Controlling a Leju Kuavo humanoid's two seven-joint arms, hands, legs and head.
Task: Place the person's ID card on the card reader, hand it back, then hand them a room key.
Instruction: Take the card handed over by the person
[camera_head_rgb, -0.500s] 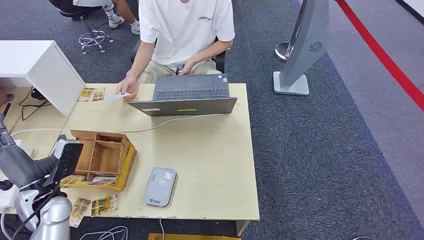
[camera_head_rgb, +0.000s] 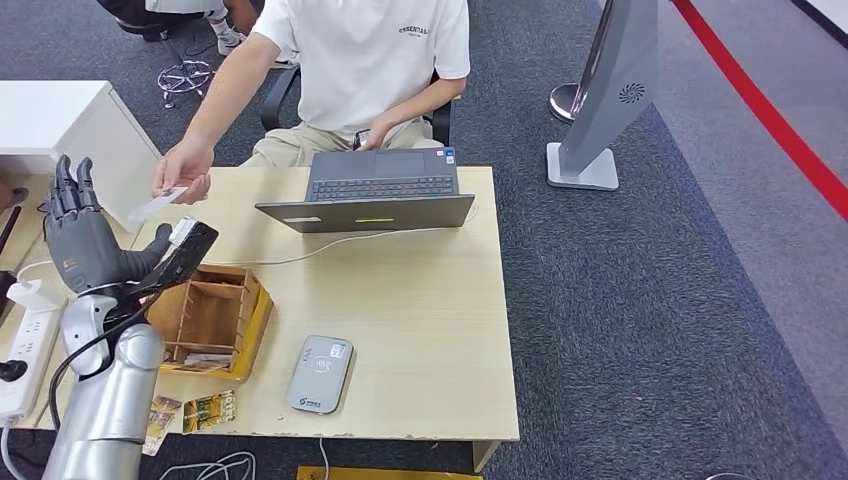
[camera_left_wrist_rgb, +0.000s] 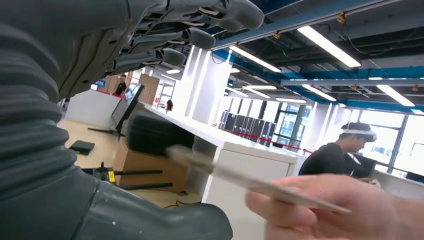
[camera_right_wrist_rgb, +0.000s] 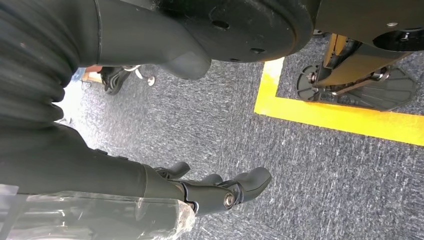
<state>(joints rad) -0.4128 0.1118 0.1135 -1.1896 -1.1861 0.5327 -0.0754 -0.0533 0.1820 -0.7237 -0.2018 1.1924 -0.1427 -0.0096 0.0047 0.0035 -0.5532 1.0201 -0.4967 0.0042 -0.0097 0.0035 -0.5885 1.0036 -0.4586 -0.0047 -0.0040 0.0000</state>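
Moved since prev. frame, left hand (camera_head_rgb: 78, 240) spreads wide, empty, near far-left desk edge; person's hand (camera_head_rgb: 183, 168) offers ID card (camera_head_rgb: 156, 206). Right hand (camera_right_wrist_rgb: 210, 192) hangs loosely apart. Risk: mistimed grasp drops card.

One line of print on a shirt, little else legible

We can make out small dark lettering on the chest of the person's white T-shirt (camera_head_rgb: 414, 31), which seems to read "ESSENTIALS", though it is small enough that we are not sure of every letter. The card reader (camera_head_rgb: 320, 374) carries a round symbol on its face and a small blue mark near its lower edge, both too small for us to read. A blue sticker sits on the corner of the laptop (camera_head_rgb: 380, 190), its print illegible to us.
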